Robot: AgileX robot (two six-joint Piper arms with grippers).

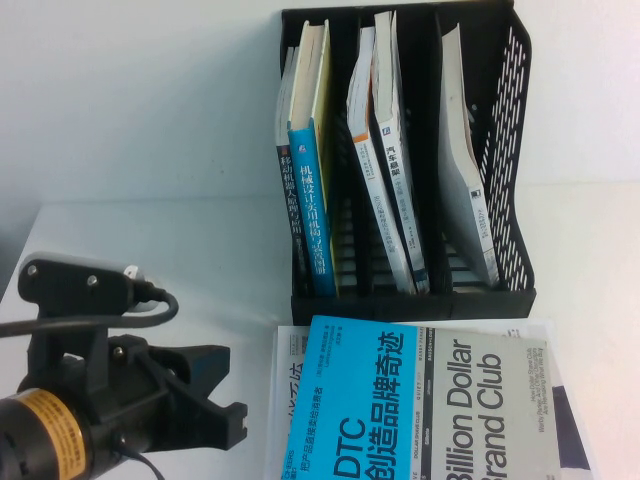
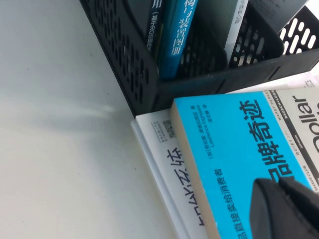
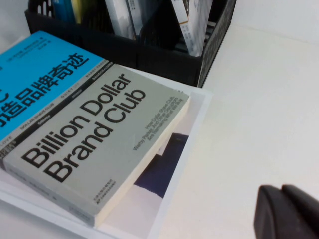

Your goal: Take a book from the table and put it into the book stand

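Two books lie stacked at the bottom centre of the high view, and we see little of the lower one. The book (image 1: 288, 352), white-covered, is almost wholly buried under the blue and grey book (image 1: 440, 400); only a white margin shows at its left and far edges, plus a few black Chinese strokes we cannot read. In the right wrist view a dark blue patch of its cover (image 3: 162, 169) peeks out beside the upper book. Both volumes are cut off by the lower frame edge in the high view.

On the upper book we read "DTC", "Billion Dollar Brand Club" and large black Chinese characters on a bright blue field beside a matte grey one; its page block is cream-coloured.

Behind the stack, touching or just beside it, the book stand (image 1: 512, 120) fills the upper centre and right: black plastic, perforated side walls, three slots holding upright and leaning books. One blue spine (image 1: 312, 215) carries white Chinese characters; the smaller spine print is too fine for us to read.

We see the left gripper (image 1: 215, 400) at lower left of the high view, black fingers pressed together and holding nothing, above the smooth white table (image 1: 150, 260). The right gripper (image 3: 286, 211) appears only as dark fingertips at the lower right of its wrist view; we cannot tell how it stands.
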